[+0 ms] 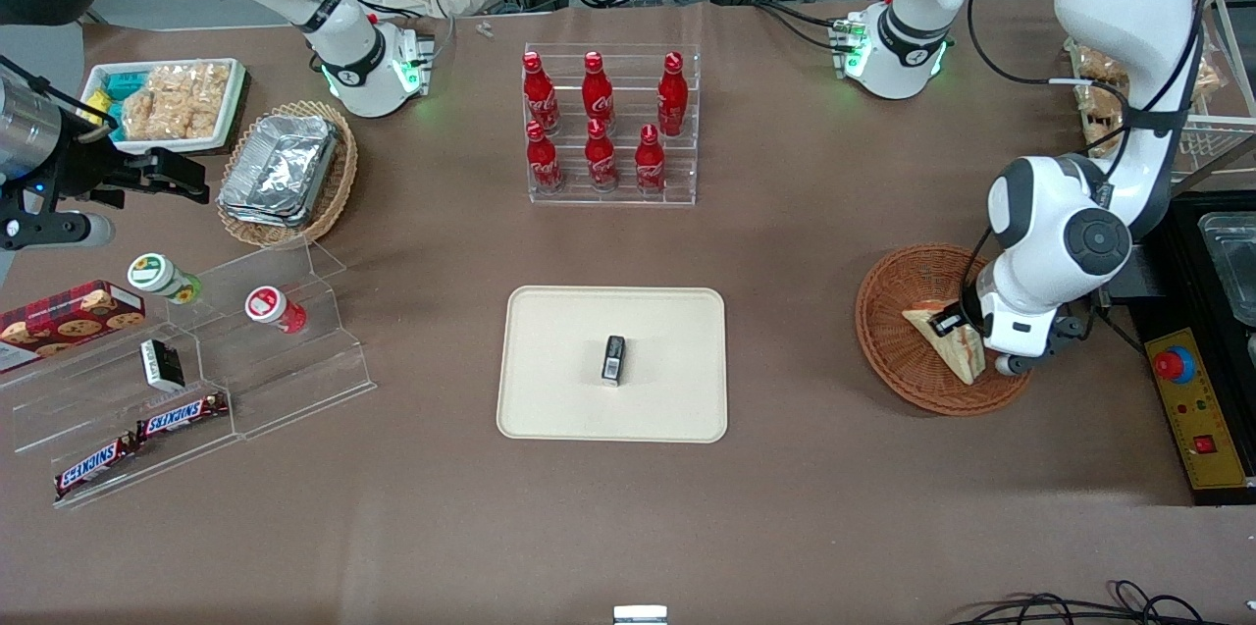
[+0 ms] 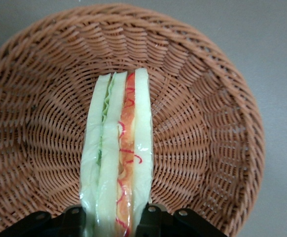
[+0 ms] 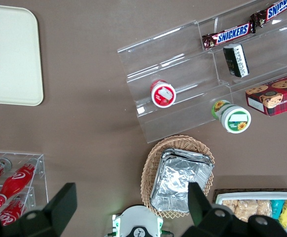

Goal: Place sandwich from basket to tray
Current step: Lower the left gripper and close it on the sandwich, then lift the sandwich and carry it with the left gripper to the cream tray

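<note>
The sandwich [image 1: 944, 335] is a wrapped wedge of white bread, lying in the reddish-brown wicker basket [image 1: 891, 331] toward the working arm's end of the table. In the left wrist view the sandwich [image 2: 119, 153] shows its red and green cut edge, with the basket [image 2: 207, 123] around it. My gripper [image 1: 968, 327] is down in the basket, shut on the sandwich. Its black fingers [image 2: 153, 222] press on both bread faces, and the gripper [image 2: 113, 221] hides the wedge's end. The cream tray [image 1: 549, 390] lies mid-table, well apart from the basket.
A small black box [image 1: 613, 359] lies on the tray. A clear rack of red bottles [image 1: 608, 125] stands farther from the camera. Toward the parked arm's end are an acrylic snack shelf [image 1: 196, 360], a tan basket of foil containers [image 1: 285, 172] and a white snack tray [image 1: 167, 100]. A yellow control box [image 1: 1192, 409] sits beside the basket.
</note>
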